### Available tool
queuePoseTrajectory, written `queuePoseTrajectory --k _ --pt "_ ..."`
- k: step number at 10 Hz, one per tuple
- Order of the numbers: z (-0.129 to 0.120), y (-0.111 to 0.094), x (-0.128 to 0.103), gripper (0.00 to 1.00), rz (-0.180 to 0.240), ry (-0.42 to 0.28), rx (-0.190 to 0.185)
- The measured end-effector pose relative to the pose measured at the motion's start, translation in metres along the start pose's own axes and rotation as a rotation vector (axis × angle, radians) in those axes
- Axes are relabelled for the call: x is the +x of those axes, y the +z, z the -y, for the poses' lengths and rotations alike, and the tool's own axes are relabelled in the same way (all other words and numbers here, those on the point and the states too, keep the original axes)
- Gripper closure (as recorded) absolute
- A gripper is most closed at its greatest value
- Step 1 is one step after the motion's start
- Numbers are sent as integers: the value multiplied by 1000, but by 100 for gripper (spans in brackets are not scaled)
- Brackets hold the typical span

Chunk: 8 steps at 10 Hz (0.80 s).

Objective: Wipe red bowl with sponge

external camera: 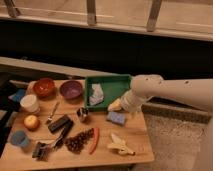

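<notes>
- The gripper is open, middle right, just above the sponge.
- The sponge lies on the table, not picked up yet.
- The red bowl sits far off, upper left, not wiped.

The arm is a thick, smooth, cream-white tube; it swells into a rounded joint housing; the wrist section has the same pale shell, shaded grey underneath; the gripper, just above the sponge, shows a yellowish tip.
</notes>
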Motion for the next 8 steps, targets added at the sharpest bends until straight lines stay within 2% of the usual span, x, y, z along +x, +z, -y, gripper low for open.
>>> queuePoseTrajectory --k 3,8 --pt "0 11 -8 21 0 -5 37" --pt "-1 12 -8 21 0 -4 42"
